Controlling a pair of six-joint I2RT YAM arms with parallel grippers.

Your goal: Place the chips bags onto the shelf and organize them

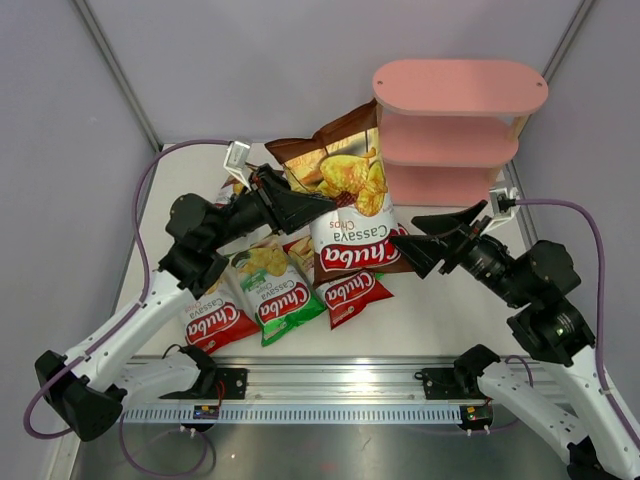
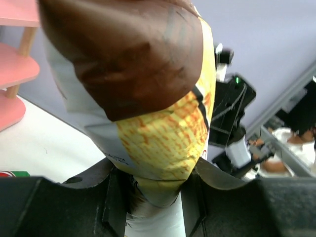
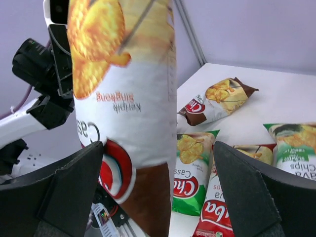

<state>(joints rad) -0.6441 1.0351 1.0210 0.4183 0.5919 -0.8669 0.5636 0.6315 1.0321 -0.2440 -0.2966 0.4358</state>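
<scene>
Your pink shelf (image 1: 460, 88) stands far right, with no bag on the boards that show. Beside it a brown bag (image 1: 350, 215) hangs upside down, held clear of the table (image 1: 440, 320), probably for a handover. The other bags (image 1: 280, 295) lie flat beneath. Your left gripper (image 2: 155, 180) is clamped on the brown bag's side edge, and your right gripper (image 3: 158, 148) straddles it, jaws wide apart.

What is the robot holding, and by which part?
The left jaws pinch the brown chip bag by its edge, beside the pictured chips. The right jaws stand open at its lower end, not gripping.
</scene>
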